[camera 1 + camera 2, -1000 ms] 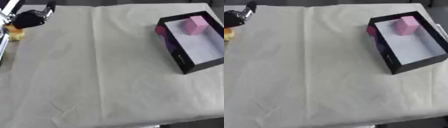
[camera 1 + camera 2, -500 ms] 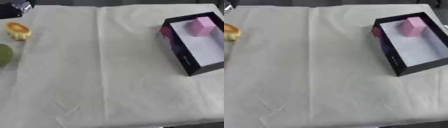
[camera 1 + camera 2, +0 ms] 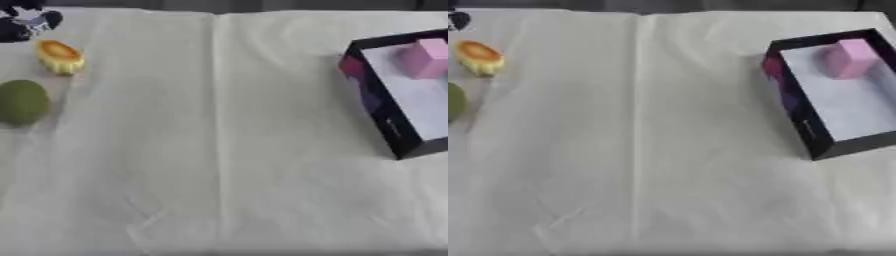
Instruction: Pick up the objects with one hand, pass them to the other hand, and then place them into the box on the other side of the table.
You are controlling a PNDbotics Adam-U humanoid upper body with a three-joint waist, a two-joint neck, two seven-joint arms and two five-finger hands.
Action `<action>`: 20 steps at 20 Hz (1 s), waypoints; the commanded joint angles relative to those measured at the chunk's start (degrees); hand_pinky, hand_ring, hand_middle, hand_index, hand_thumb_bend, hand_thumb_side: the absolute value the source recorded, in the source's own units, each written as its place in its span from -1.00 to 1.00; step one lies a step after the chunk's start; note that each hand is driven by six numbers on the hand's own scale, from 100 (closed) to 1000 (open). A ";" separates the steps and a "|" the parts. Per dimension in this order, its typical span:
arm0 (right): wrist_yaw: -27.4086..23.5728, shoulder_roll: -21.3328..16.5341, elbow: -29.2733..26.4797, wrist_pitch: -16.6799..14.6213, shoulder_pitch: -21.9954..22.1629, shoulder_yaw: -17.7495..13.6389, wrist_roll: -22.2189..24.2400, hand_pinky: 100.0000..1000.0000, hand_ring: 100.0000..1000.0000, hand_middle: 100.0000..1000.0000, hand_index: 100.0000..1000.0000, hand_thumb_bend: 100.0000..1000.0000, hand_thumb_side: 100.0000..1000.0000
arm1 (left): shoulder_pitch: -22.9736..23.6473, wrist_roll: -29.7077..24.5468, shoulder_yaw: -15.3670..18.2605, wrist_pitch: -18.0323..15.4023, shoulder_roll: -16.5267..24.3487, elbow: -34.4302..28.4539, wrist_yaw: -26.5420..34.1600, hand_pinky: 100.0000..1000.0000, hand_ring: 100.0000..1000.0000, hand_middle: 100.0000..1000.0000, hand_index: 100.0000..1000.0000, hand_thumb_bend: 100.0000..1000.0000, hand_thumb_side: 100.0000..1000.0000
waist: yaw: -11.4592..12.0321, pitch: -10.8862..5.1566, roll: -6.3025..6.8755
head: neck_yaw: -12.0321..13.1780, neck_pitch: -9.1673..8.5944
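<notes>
A white cloth covers the table. At about ten o'clock lies a yellow-orange object, and just below it, near nine o'clock at the left edge, a rounded green object; the two lie near each other but apart. The left hand shows at the eleven o'clock corner, just beyond the yellow-orange object and not touching it; whether its fingers are spread or curled cannot be told. At two o'clock sits the black box with a white floor, set askew, holding a pink block in its far end.
</notes>
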 commanded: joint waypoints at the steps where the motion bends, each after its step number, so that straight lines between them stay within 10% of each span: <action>1: 0.17 -1.76 -0.64 0.20 -0.02 -0.84 -0.28 0.34 0.56 0.67 0.74 -0.62 -0.88 | -0.32 -2.76 0.07 -0.93 4.19 -0.15 -0.61 0.59 0.64 0.43 0.67 -0.10 0.58 | 0.12 -1.86 0.86 | 1.07 -0.93; 13: 0.56 -1.48 -0.31 0.83 0.66 -0.47 -0.08 0.34 0.56 0.66 0.73 -0.62 -0.86 | 1.04 -12.66 0.43 -6.61 8.81 1.69 -4.39 0.64 0.69 0.51 0.69 0.25 0.41 | 0.33 -1.86 0.79 | 1.67 -1.19; 20: 0.74 -1.10 -0.23 1.02 1.01 -0.28 0.07 0.34 0.55 0.66 0.73 -0.61 -0.85 | 1.12 -15.16 1.75 -8.52 9.14 5.28 -7.12 0.65 0.70 0.51 0.68 0.14 0.12 | 0.18 -1.77 0.69 | 1.34 -1.28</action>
